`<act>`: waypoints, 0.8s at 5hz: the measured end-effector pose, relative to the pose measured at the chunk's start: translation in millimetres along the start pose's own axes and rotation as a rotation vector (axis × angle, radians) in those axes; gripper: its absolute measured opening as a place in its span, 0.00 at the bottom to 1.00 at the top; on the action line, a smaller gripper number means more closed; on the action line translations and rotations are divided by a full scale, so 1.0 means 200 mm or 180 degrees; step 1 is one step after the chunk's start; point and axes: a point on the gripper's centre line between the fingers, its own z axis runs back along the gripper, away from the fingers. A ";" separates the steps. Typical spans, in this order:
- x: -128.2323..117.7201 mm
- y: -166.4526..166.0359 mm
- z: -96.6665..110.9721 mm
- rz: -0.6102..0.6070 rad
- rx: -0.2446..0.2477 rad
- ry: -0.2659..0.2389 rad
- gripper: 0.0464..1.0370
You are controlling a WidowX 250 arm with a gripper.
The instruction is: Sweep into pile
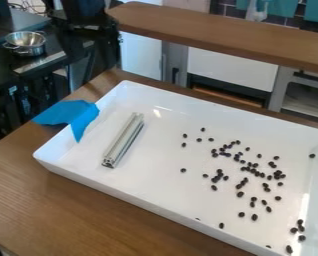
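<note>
1. Small dark pieces [219, 171]: scattered across the tray's right half, thickest mid-right, a few at the near right corner.
2. Metal bar [123, 140]: lying flat in the tray's left part, long axis slanting from lower left to upper right; grooved end facing the camera.
3. White tray [208, 112]: on wooden worktop [55, 210].
4. Claw [103, 46]: upper left, against dark background; apart or together, cannot tell.

Small, dark, bean-like pieces [254, 217] lie scattered, some loosely clustered, across the white tray's [155, 182] middle and right.
</note>
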 end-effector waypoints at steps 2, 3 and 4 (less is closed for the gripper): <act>0.01 -0.04 -0.15 0.0144 0.0148 0.0181 0.96; 0.06 -0.05 -0.22 0.0199 0.0350 0.0197 0.96; 0.05 -0.05 -0.31 0.0206 0.0465 0.0294 0.96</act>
